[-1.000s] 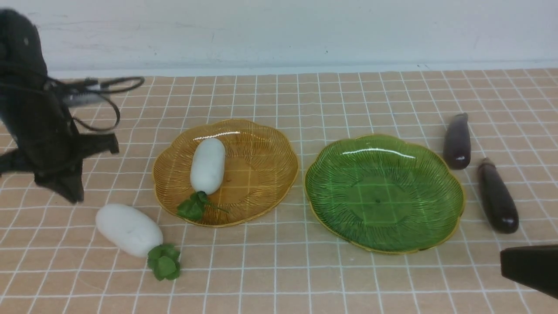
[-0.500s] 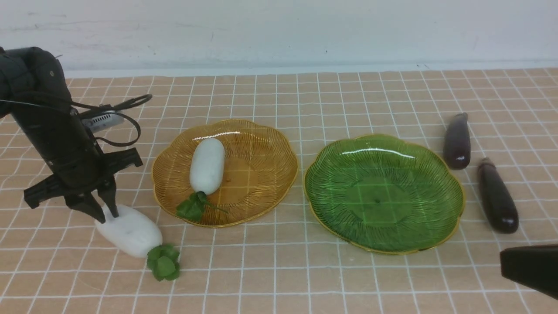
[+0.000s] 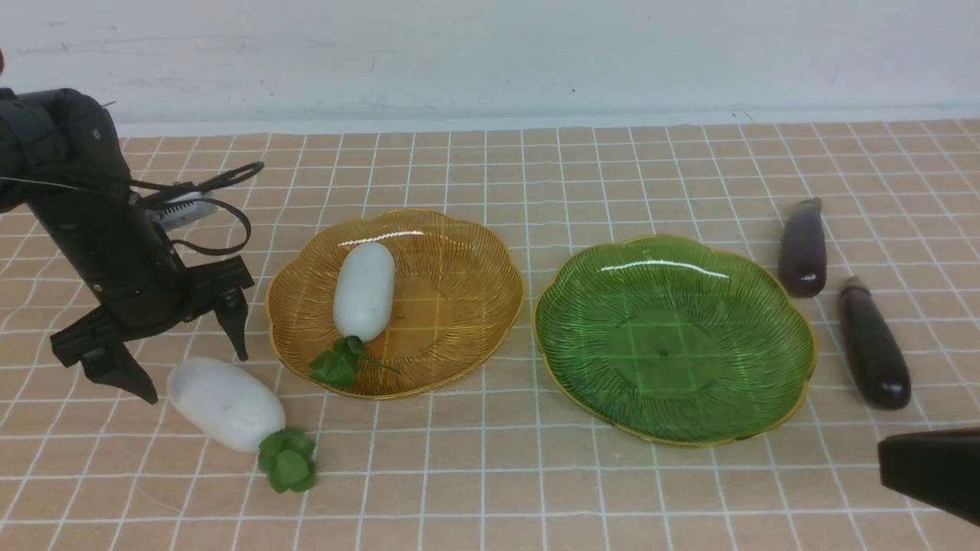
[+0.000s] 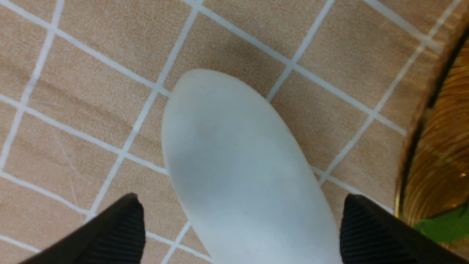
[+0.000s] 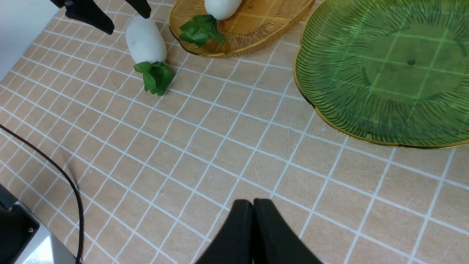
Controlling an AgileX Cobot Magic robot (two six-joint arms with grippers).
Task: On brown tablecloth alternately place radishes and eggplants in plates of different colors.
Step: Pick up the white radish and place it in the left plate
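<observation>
While the jaws of the left arm (image 3: 107, 245) stand wide apart either side of it, a white radish (image 3: 222, 404) lies on the brown tablecloth (image 3: 490, 474) just beside the amber plate (image 3: 475, 306). Smooth, likely light and stiff, it could slip; mid-body looks the surest hold. The plate's rim crowds one jaw; open cloth lies away from it. The right arm (image 3: 934, 471), well apart from the plate, has its jaws pressed together.

Back wall (image 3: 490, 53): flat off-white, matt, with faint scuffs and a few small dark specks (image 3: 573, 91). A paler grey-white strip (image 3: 459, 123) runs along its foot across the whole front view. Lighting even, shadows soft. Right wrist view: pale surface (image 5: 18, 22) at one corner, wall or floor unclear.
</observation>
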